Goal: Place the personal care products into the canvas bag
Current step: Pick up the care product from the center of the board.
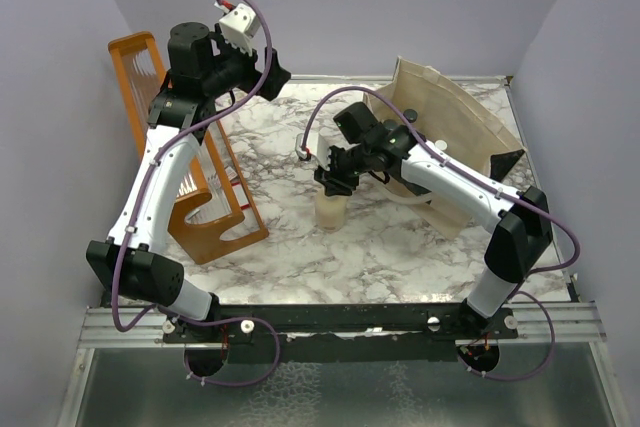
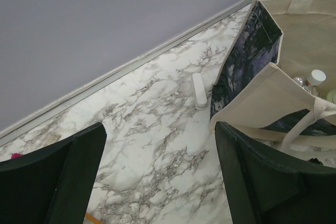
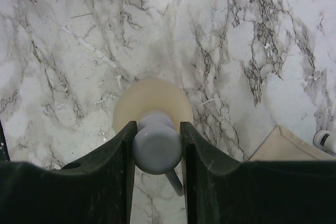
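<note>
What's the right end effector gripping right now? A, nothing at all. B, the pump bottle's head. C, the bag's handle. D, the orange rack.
B: its wrist view shows the right end effector closed around the grey head of the pump bottle.

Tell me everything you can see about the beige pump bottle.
The beige pump bottle is a round, cream, plastic-looking body topped by a grey pump head with a short spout. It is upright near the middle of the marble table, left of the canvas bag. The right hand clamps the pump head between its fingers.
</note>
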`<state>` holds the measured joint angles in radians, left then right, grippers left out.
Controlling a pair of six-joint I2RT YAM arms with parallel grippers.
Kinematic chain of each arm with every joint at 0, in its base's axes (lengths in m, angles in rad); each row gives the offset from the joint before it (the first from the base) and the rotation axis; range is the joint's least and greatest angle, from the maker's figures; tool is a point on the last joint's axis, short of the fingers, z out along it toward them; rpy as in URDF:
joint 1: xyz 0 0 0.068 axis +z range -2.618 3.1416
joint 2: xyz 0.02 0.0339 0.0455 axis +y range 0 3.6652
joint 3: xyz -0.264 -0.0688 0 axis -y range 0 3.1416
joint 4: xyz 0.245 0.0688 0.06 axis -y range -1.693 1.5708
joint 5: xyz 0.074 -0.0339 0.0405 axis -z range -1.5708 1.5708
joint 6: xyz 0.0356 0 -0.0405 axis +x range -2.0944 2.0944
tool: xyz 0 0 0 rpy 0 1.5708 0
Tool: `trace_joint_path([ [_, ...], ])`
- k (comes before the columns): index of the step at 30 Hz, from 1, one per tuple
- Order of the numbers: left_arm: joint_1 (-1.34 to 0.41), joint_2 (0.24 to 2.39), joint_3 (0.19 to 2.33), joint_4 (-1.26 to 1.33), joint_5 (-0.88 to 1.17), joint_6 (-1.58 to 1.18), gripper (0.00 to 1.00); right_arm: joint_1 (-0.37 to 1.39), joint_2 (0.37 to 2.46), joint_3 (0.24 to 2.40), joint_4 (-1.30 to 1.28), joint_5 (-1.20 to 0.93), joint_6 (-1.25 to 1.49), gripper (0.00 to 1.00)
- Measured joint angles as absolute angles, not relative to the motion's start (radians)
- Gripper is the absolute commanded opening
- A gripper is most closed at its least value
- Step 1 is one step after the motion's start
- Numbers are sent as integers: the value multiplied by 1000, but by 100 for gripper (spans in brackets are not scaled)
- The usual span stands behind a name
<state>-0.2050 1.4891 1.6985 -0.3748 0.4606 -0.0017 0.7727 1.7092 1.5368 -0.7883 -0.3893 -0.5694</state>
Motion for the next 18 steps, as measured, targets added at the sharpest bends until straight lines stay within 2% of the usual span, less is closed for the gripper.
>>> trace_joint_path([
  [18, -212, 1488, 1679, -376, 469, 14, 86, 773, 1707, 1534, -785, -389, -569, 5],
])
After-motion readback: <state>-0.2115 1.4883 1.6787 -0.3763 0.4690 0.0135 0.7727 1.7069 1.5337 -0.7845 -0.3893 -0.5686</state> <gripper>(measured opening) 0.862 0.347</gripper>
